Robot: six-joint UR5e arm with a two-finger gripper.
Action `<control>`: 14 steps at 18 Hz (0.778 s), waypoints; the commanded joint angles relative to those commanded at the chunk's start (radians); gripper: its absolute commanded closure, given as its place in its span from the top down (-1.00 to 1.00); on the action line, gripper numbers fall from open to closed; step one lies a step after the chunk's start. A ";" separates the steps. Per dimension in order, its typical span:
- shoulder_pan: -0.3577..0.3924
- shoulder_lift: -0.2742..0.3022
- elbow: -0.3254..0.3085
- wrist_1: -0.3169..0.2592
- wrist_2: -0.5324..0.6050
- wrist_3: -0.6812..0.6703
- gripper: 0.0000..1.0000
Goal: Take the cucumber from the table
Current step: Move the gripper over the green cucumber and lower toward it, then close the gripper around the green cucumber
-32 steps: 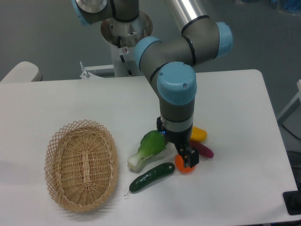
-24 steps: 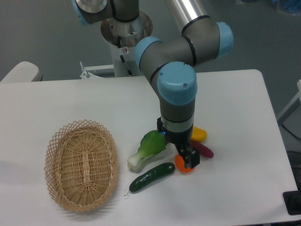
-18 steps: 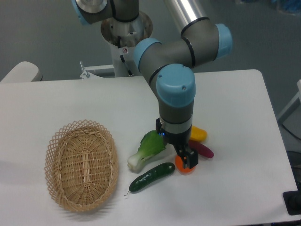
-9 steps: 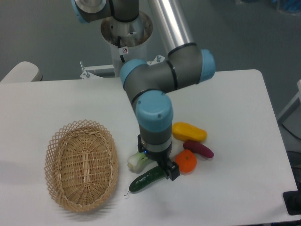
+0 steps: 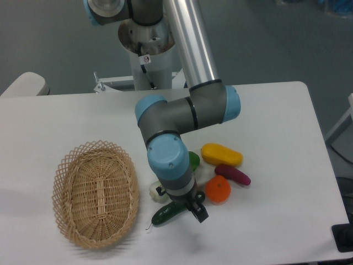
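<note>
One cucumber (image 5: 167,213), dark green and glossy, lies on the white surface (image 5: 276,138) just right of the single wicker basket (image 5: 95,192), with its thin stem tail pointing down and to the left toward the basket's rim; only its left half and right tip show, because the arm's wrist covers the rest. The one claw (image 5: 198,212) hangs at the cucumber's right end, its black tip well clear of the surface, and from this angle I cannot tell whether its fingers are spread or closed, but they do not touch the cucumber. Five pieces of toy produce can be counted in all. Besides the cucumber there is one leafy green vegetable with a white base (image 5: 156,189), mostly hidden behind the wrist, with its white end showing just above the cucumber and a bit of green to the right of the arm. One yellow piece (image 5: 222,155), one purple eggplant (image 5: 233,175) and one orange round fruit (image 5: 218,189) sit in a tight cluster to the right of the claw, the eggplant between the yellow piece and the orange one
</note>
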 joint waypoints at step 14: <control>0.003 -0.025 -0.069 0.046 -0.006 -0.001 1.00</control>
